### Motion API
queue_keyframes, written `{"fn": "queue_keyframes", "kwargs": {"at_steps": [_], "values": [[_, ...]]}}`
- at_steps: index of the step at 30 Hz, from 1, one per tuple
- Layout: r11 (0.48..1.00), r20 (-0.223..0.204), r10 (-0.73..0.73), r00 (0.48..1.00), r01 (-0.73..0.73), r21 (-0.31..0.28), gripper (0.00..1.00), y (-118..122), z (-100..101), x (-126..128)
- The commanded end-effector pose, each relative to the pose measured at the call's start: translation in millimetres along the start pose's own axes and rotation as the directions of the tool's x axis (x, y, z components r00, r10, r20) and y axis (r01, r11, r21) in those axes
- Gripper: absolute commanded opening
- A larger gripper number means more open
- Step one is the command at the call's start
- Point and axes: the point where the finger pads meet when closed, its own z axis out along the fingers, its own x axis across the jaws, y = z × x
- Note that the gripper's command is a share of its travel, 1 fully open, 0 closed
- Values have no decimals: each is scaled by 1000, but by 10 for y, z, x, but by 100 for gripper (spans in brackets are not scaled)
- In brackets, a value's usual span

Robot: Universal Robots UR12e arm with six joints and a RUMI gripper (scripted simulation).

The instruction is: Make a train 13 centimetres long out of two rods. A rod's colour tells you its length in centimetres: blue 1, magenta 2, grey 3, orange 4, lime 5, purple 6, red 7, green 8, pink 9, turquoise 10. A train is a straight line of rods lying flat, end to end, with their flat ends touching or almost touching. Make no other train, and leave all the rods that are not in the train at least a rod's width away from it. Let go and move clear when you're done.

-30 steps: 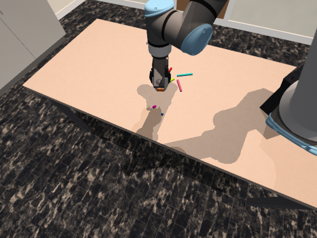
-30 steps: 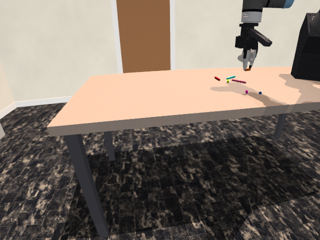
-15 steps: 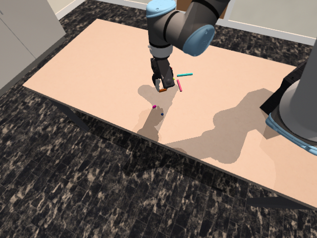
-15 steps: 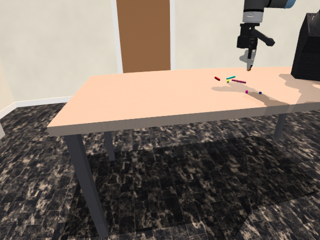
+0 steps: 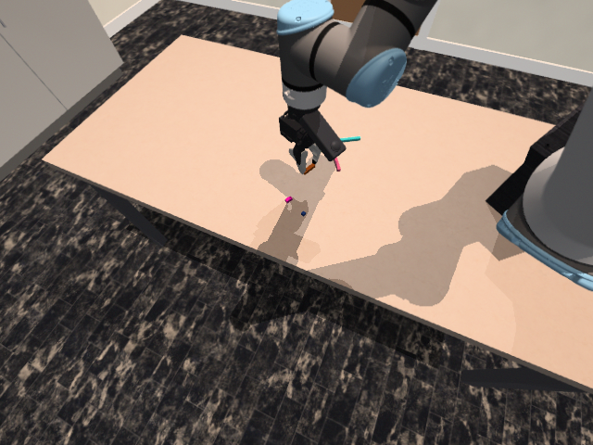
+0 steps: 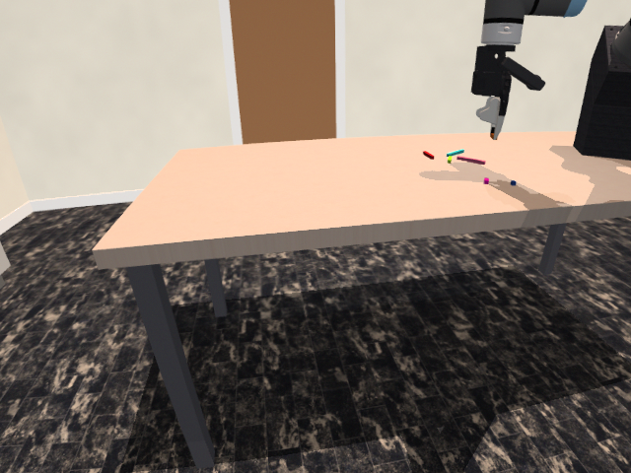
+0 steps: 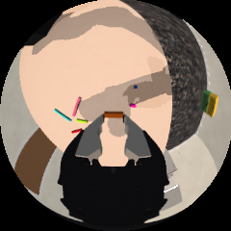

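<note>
My gripper (image 5: 306, 165) is shut on the orange rod (image 5: 309, 168) and holds it well above the table; the rod also shows between the fingertips in the wrist view (image 7: 115, 115) and in the exterior view (image 6: 492, 135). On the table lie the pink rod (image 5: 336, 164) (image 6: 470, 160) (image 7: 76, 106), the turquoise rod (image 5: 350, 139) (image 6: 455, 153) (image 7: 63, 115), the lime rod (image 6: 449, 160) (image 7: 82, 121) and the red rod (image 6: 428, 155) (image 7: 76, 130). The short magenta rod (image 5: 288, 198) (image 6: 486, 180) (image 7: 133, 105) and the tiny blue rod (image 5: 303, 213) (image 6: 513, 182) (image 7: 136, 87) lie apart, nearer the front edge.
The arm's base (image 5: 555, 201) stands at the table's right end. The table's front edge (image 5: 268, 256) runs close to the blue and magenta rods. A brown door (image 6: 283, 71) is behind the table.
</note>
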Motion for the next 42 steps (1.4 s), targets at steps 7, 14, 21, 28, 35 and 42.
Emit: {"fn": "queue_keyframes", "kwargs": {"at_steps": [7,14,21,28,35,42], "values": [[932,-6,-363,932,363,4,0,-46,-5,-70],[848,-7,-530,848,530,3,0,-63,-6,-104],[690,-7,-724,690,724,1,0,-78,-6,-145],[529,-7,-849,529,849,-1,0,-86,-6,-173],[316,-7,-949,316,949,-2,0,-90,-6,-197],[83,-6,-997,83,997,-4,0,-92,-7,-214]]}}
